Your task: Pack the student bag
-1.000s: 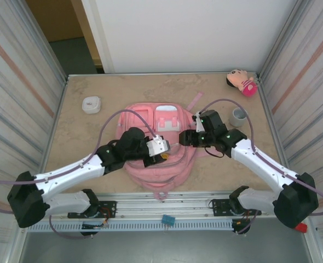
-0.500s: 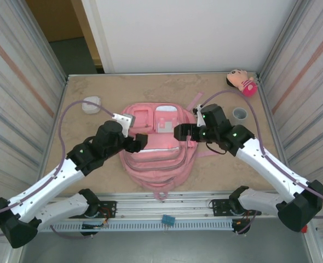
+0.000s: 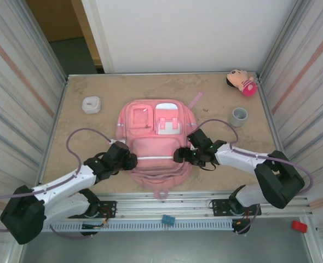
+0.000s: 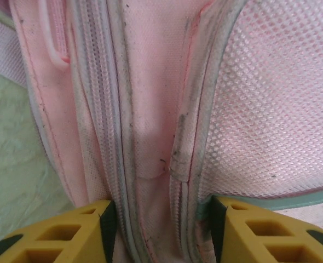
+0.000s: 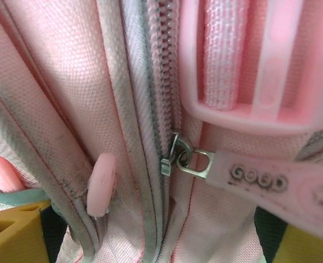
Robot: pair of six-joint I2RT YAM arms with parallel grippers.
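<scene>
Left fingers (image 4: pixel 68 230) sit half parted astride a seam on the near left of the pink student bag (image 3: pixel 153 148), grip unclear; right fingers (image 5: pixel 13 235) spread wide over its zip pull (image 5: pixel 271 183). The bag lies flat mid-surface (image 3: pixel 221 98); beyond it are a grey cup (image 3: pixel 238 116) and a plush doll (image 3: pixel 241 82)

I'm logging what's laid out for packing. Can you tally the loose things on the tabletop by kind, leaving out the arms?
Backpack: 1
Plush doll: 1
Grey cup: 1
Small white case: 1
Total: 4
</scene>
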